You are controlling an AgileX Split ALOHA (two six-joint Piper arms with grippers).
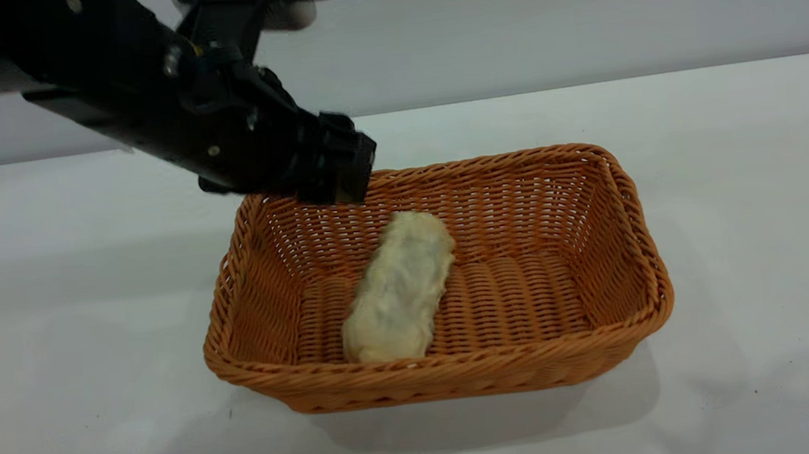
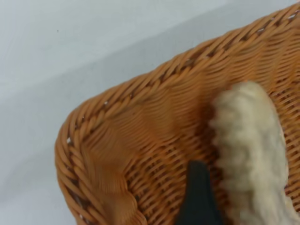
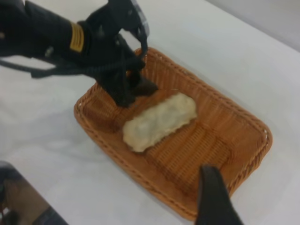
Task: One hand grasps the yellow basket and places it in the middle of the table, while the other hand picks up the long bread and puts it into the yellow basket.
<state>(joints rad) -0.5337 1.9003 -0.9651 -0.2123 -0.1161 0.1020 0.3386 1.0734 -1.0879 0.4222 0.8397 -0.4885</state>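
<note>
Bread (image 1: 400,288) pale side up in basket (image 1: 631,233), left end effector (image 1: 339,181) above.

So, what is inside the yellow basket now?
The long bread lies alone on the floor of the yellow basket, pale side up. The left gripper hangs above the rim. The floor under the bread is hidden.

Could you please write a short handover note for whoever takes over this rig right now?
Left gripper: above the basket's far-left corner, holding nothing; whether its jaws are open cannot be told.
Right gripper: off to the side above the basket's end, seen only from its own wrist camera; state unclear.
Yellow basket: on the table, about mid-table.
Long bread: lying inside the basket, pale underside up, in its left half.
Done: basket placed, bread in.
Left: apparently only clearing both arms away.
</note>
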